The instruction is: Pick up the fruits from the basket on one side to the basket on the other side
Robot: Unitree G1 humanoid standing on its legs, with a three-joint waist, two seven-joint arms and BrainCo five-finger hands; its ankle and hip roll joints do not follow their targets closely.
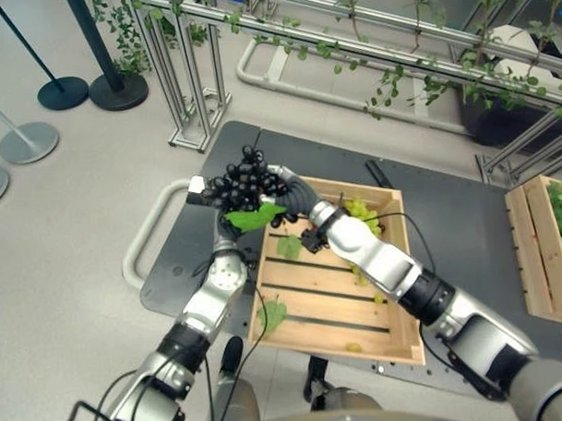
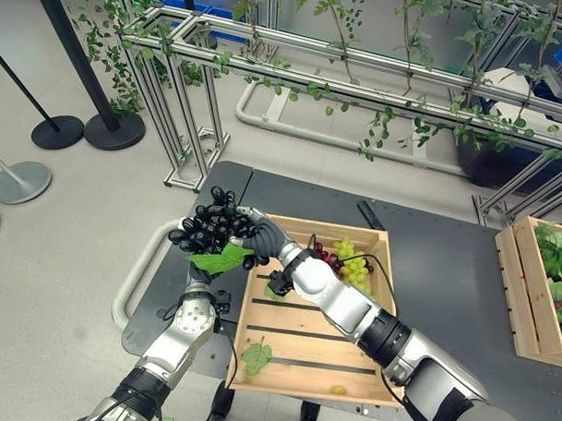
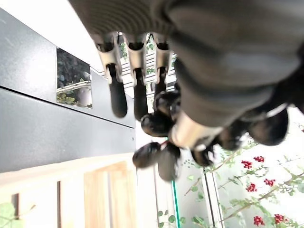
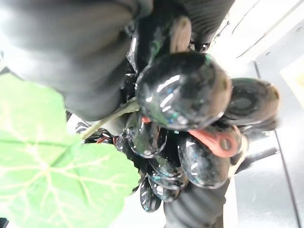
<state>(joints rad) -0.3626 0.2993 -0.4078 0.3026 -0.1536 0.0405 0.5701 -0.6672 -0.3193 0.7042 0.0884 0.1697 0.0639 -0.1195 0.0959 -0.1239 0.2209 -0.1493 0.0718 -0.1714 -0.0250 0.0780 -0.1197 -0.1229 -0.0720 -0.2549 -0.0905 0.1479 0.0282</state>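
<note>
A black grape bunch [image 1: 250,182] is clamped by the right hand [image 1: 294,193] at the crate's [image 1: 336,324] 11 o'clock corner. The left hand [image 1: 228,226] is held under it; its grip cannot be told.

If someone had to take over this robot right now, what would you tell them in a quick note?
Right hand: shut on the black grape bunch, held above the wooden crate's far left corner.
Left hand: under the bunch; its fingers can't be read.
Green and red grapes lie in that crate.
A second crate stands far to the right.
Done: the bunch is lifted. Left: carry it across, then the rest.
</note>
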